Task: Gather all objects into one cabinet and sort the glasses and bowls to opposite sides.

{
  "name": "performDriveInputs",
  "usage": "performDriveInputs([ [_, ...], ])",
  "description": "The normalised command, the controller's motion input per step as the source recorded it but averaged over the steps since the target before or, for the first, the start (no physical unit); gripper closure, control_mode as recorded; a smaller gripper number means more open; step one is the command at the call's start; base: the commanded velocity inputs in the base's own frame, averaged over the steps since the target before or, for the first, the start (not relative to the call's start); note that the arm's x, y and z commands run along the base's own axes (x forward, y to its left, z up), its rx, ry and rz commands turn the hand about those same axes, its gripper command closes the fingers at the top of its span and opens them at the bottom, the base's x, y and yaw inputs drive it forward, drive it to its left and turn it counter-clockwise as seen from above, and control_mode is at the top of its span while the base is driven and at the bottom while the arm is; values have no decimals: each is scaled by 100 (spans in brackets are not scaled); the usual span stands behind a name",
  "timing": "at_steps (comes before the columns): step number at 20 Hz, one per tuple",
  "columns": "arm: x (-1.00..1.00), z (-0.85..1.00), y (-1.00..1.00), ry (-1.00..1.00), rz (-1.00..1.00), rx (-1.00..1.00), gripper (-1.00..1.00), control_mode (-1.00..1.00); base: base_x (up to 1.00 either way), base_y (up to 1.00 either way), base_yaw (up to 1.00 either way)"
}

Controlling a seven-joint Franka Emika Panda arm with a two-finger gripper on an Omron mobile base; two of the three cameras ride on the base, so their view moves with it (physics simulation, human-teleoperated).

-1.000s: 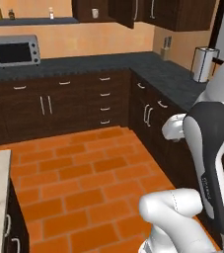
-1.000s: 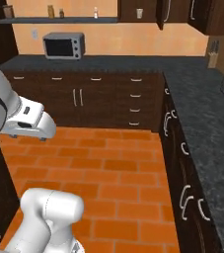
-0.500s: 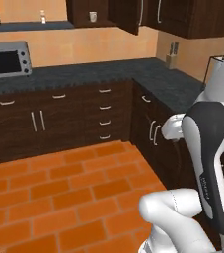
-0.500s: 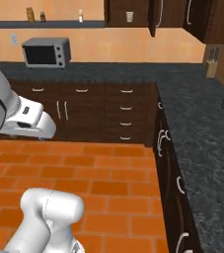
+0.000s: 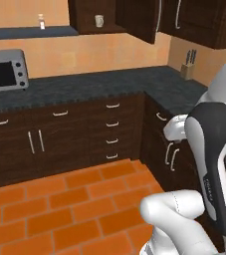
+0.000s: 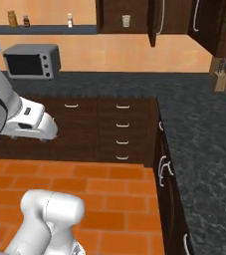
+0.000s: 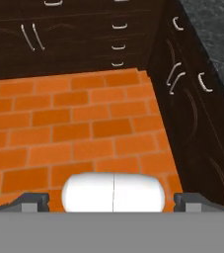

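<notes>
A cream-white mug, one of the glasses [image 5: 99, 20] [image 6: 126, 20], stands on the shelf inside the dark brown upper cabinet [image 5: 82, 15] [image 6: 109, 14]. The cabinet's door [image 5: 140, 20] [image 6: 154, 21] hangs open to the mug's right. In the hand view my gripper [image 7: 112, 201] is open with nothing between its fingertips [image 7: 33, 200], pointing down at the orange brick floor [image 7: 84, 123]. It hangs far below the cabinet. The bowls are out of view.
A silver toaster oven [image 5: 2, 69] [image 6: 32, 61] sits on the dark counter [image 5: 99, 84] [image 6: 199, 129], which turns a corner on the right. Small bottles [image 6: 69, 20] line a wall shelf. A knife block [image 5: 188, 69] [image 6: 223, 73] stands at the back right. Drawer fronts [image 5: 112, 127] lie below.
The whole picture has shifted: the base has driven closer to the corner counter, bringing the open upper cabinet and mug nearer. The arm keeps its pose and the gripper stays open.
</notes>
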Motion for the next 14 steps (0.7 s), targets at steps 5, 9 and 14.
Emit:
performDriveInputs([
  [5,0,0,0,0,0,0,-100,100,100,-10,0],
  [9,0,0,0,0,0,0,-100,100,100,-24,0],
  [14,0,0,0,0,0,0,-100,100,100,-27,0],
])
